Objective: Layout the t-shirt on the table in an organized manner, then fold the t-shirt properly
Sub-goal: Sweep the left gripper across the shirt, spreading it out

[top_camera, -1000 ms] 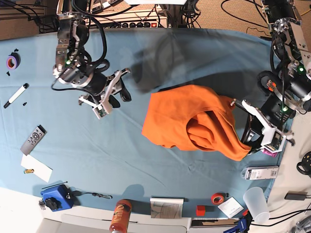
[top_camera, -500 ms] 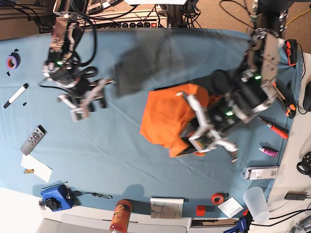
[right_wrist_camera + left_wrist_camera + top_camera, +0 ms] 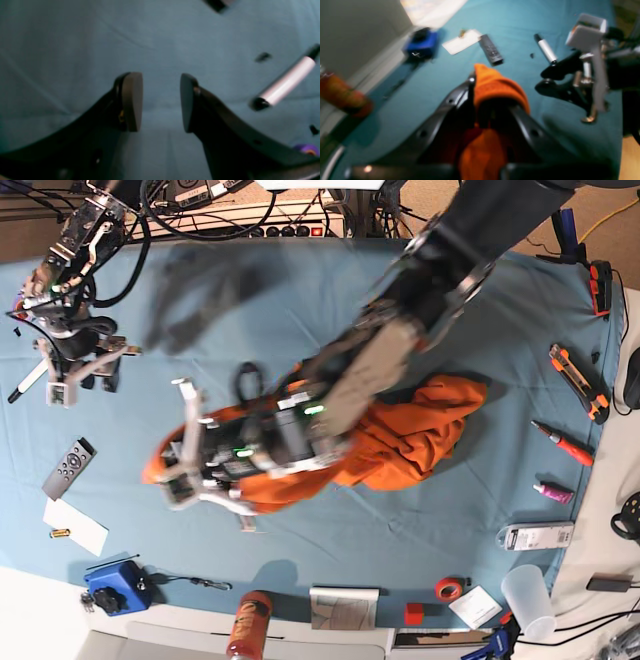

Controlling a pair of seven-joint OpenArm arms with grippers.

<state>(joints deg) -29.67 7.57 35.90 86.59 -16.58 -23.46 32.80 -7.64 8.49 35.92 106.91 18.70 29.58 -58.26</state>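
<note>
The orange t-shirt point(image 3: 410, 430) lies stretched in a crumpled band across the middle of the blue-teal table point(image 3: 400, 520). My left gripper point(image 3: 165, 465) reaches far over to the base view's left and is shut on one end of the shirt. In the left wrist view that orange fabric point(image 3: 495, 85) bunches over the left gripper point(image 3: 492, 100). My right gripper point(image 3: 95, 375) hangs at the far left, apart from the shirt. Its pads point(image 3: 132, 100) stand open over bare cloth, with nothing in the right gripper point(image 3: 160, 102).
A marker point(image 3: 285, 82) and purple tape point(image 3: 306, 150) lie close to the right gripper. A remote point(image 3: 68, 467), white paper point(image 3: 75, 525), a blue box point(image 3: 115, 585) and an orange bottle point(image 3: 247, 625) sit front left. A utility knife point(image 3: 578, 383) and a cup point(image 3: 527, 600) are at the right.
My left arm swept from the table's right side across to the left, dragging the shirt out into a long band. My right arm drew back toward the far left corner.
</note>
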